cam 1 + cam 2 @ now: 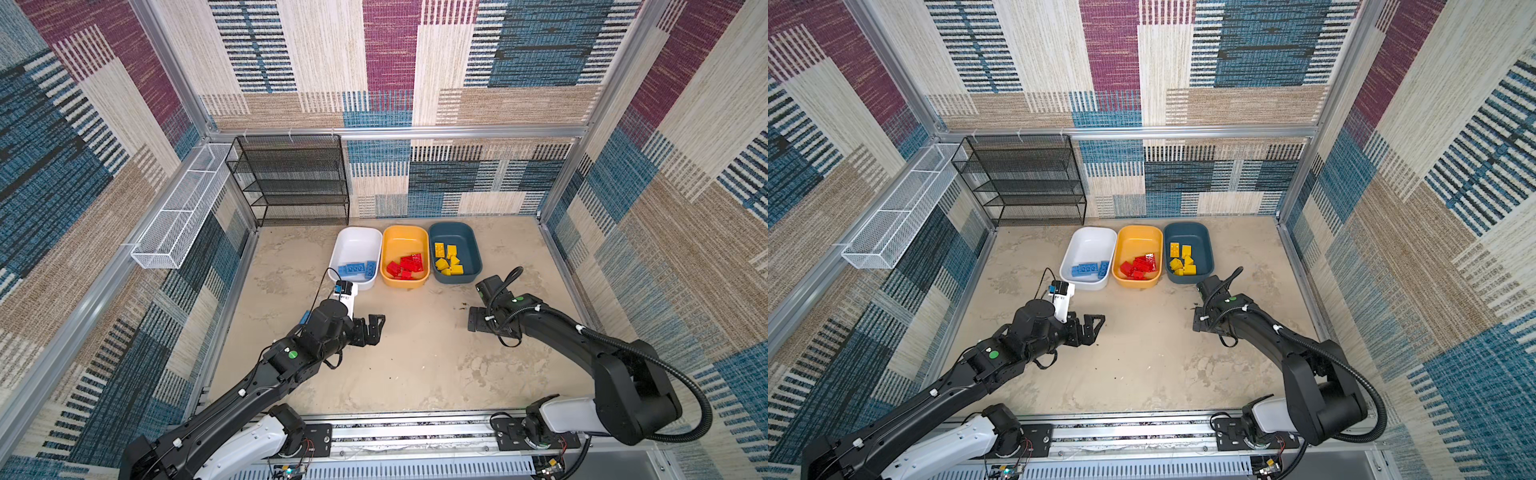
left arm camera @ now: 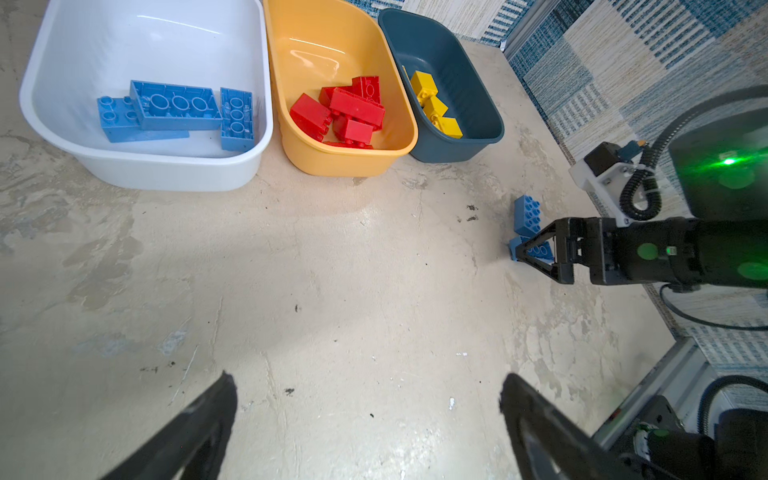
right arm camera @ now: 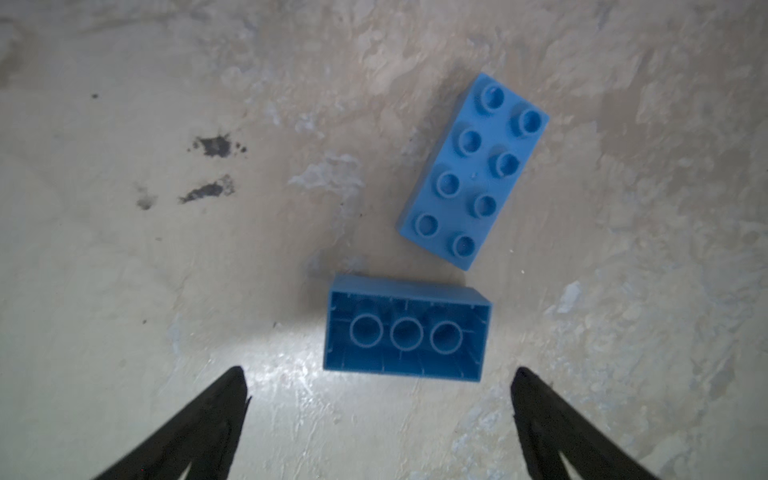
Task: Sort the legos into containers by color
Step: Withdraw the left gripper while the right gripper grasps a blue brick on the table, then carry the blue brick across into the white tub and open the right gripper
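Observation:
Three containers stand in a row at the back of the table. The white tub (image 1: 356, 245) holds blue legos (image 1: 357, 269), the yellow-orange tub (image 1: 404, 243) holds red legos (image 1: 407, 266), and the teal tub (image 1: 455, 235) holds yellow legos (image 1: 449, 259). Two blue bricks lie on the table under my right gripper (image 3: 378, 386): one studs up (image 3: 473, 170), one hollow side up (image 3: 405, 328) just ahead of the open fingertips. The arm hides them in both top views. My left gripper (image 2: 368, 390) hangs open over bare table, nothing between its fingers.
A black mesh shelf rack (image 1: 291, 178) stands at the back left, and a long white wire basket (image 1: 183, 208) hangs on the left wall. Patterned walls close in the table on three sides. The arm bases sit on the front rail (image 1: 415, 436).

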You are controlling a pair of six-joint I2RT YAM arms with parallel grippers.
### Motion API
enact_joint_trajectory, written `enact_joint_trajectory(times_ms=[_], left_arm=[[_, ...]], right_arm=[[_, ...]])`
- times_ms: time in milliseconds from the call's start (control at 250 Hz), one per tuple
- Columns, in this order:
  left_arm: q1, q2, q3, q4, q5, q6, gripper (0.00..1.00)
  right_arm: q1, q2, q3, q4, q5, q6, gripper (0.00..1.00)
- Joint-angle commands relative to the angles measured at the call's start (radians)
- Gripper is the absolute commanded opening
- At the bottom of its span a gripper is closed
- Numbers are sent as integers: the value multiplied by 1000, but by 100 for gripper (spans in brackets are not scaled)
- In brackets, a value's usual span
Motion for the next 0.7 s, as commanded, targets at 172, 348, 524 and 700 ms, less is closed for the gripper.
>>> enact_joint_trajectory(times_ms=[172, 348, 524, 700], left_arm=[[0, 48, -3, 50, -4, 42, 99], [0, 90, 3, 59, -2, 44, 99], [0, 133, 18, 56, 1, 46, 99], [0, 167, 42, 31, 2, 42, 99]], right_arm=[[-42, 92, 4, 91, 30, 17, 100], [-47, 122, -7, 126, 6, 18, 91], [-52, 130, -16, 147, 8, -6, 77], [-52, 113, -9, 145, 6, -40, 57]])
